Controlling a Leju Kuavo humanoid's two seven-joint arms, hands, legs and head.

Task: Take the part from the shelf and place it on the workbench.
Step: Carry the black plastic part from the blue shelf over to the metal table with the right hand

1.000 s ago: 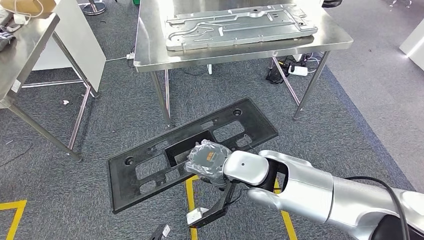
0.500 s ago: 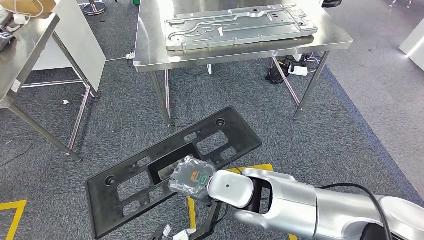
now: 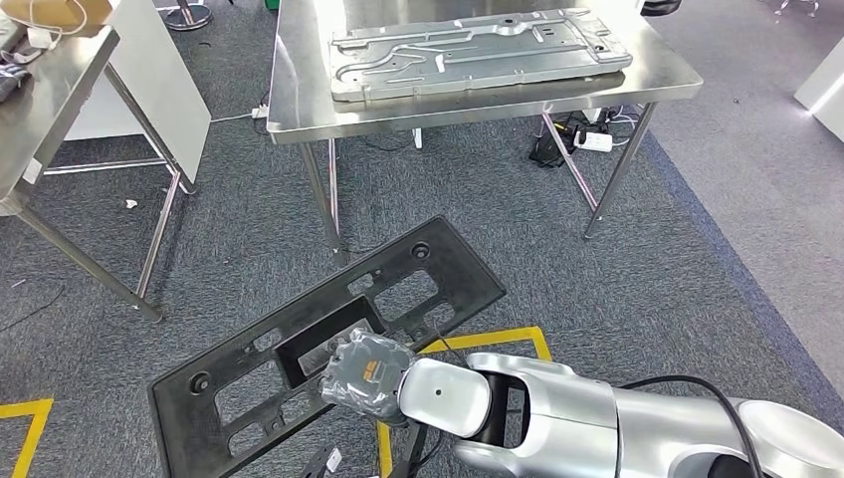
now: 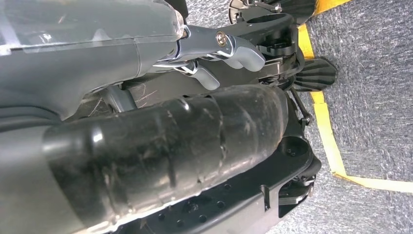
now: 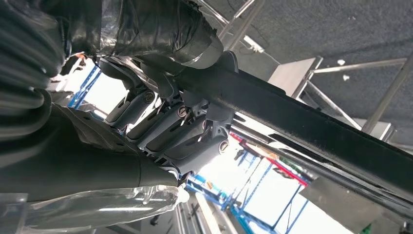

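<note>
Part carried one-handed, low over the carpet, with the workbench well ahead.

Black part (image 3: 328, 339) rides in the right hand (image 3: 370, 373), fingers (image 5: 160, 114) curled under its edge and thumb clamped on top, near the middle of the long panel; the left hand (image 4: 160, 141) hangs by the robot's body, and it is spread open. My worry: with 1 grip point, the free ends could sag, twist out of the fingers, or clip a workbench (image 3: 299, 110) leg. A metal panel (image 3: 478, 50) already lies on the far benchtop, so landing room looks tight.
</note>
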